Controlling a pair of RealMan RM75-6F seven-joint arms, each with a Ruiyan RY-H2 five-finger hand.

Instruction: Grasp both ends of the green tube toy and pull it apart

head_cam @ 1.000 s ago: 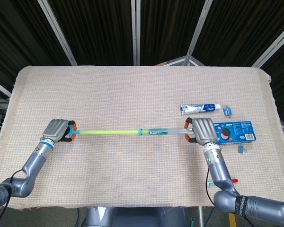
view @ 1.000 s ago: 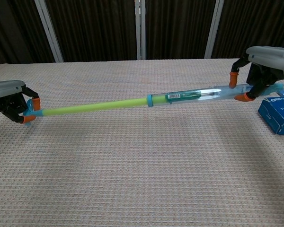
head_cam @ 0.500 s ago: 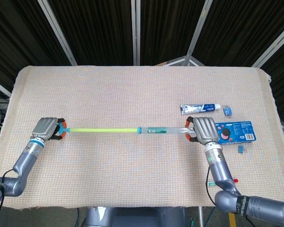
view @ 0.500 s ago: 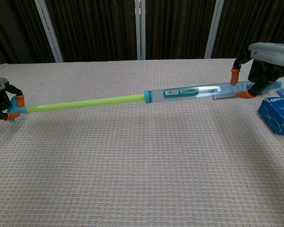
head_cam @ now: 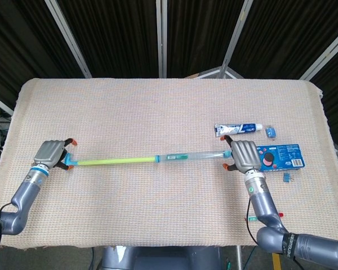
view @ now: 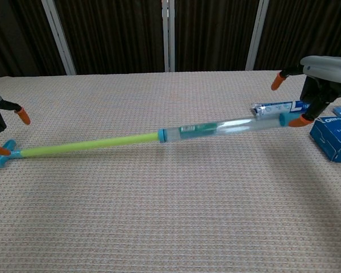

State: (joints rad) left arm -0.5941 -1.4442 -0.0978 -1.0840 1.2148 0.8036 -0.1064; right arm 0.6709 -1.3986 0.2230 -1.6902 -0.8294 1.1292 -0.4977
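Extended, green tube toy (head_cam: 118, 161) between released left robot hand (head_cam: 49, 153) and right robot hand (head_cam: 243, 156).

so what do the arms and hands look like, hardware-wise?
Both arms are glossy grey-blue metal with rounded segments. Left hand and right hand have pale grey shells, dark finger mechanisms and orange fingertips. A teal ring marks the left wrist; the right wrist has a small green mark. A thin black cable runs along each forearm, and the right arm's base carries white lettering.

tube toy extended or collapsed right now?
Extended: the green tube toy shows its long green rod drawn out of the clear sleeve, spanning from left hand to right hand.
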